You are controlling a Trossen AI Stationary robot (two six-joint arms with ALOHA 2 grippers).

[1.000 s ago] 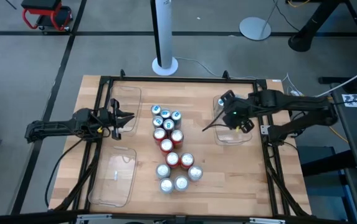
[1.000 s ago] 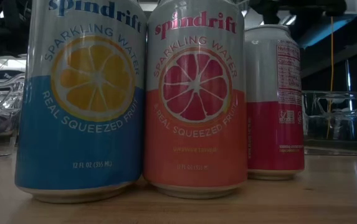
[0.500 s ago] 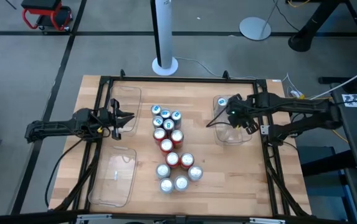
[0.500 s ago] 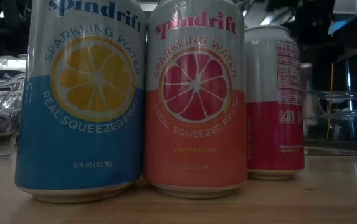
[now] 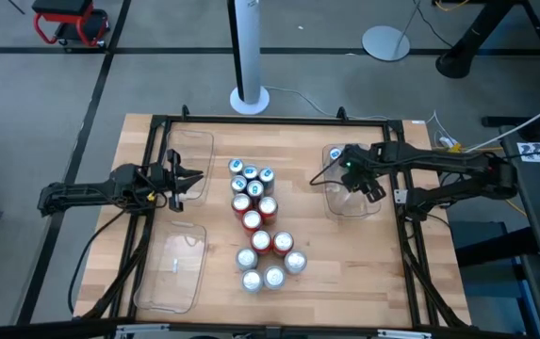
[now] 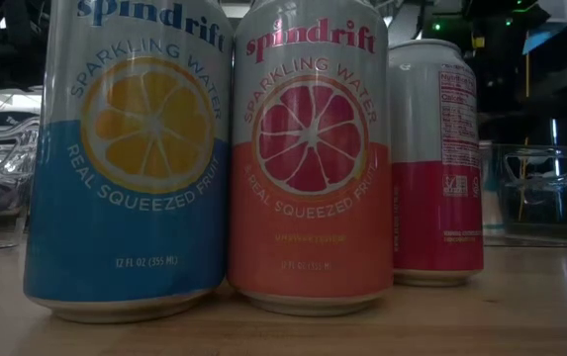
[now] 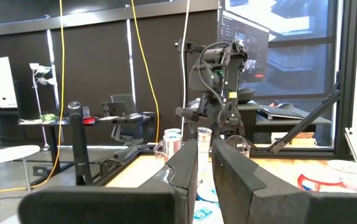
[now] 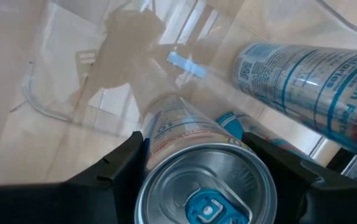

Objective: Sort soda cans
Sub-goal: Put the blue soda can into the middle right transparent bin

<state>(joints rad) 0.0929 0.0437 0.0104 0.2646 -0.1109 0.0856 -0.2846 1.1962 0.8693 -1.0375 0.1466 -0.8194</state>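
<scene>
Movement on the right side only, and not much of it. The right gripper (image 8: pixel 203 163) is clamped on a soda can (image 8: pixel 206 183), silver top and blue tab turned toward the wrist camera, with one finger pressed to each side of the body. Compared with a second ago, the gripper is pulled a little further in over the clear tray (image 5: pixel 368 209) on the right of the table. In the low view a pale bluish shape now shows in that tray where nothing was seen before. It's probably the carried can coming down, though it's half hidden behind the red cans up front, so that can't be called for sure.

A second can (image 8: pixel 303 68) with a blue and white label is already standing upright in the same tray, just beside the held one. So the blue pile is being built here, and the held can looks about ready to be let go.

The left gripper (image 5: pixel 192 179) is parked with its jaws closed on nothing, near the far left tray (image 5: pixel 194 146), and hasn't budged. The rest of the cans (image 5: pixel 255 212) are left standing in the middle of the table, blue at the far end, red in the middle and silver nearest, so most of the sorting is still to be done.
</scene>
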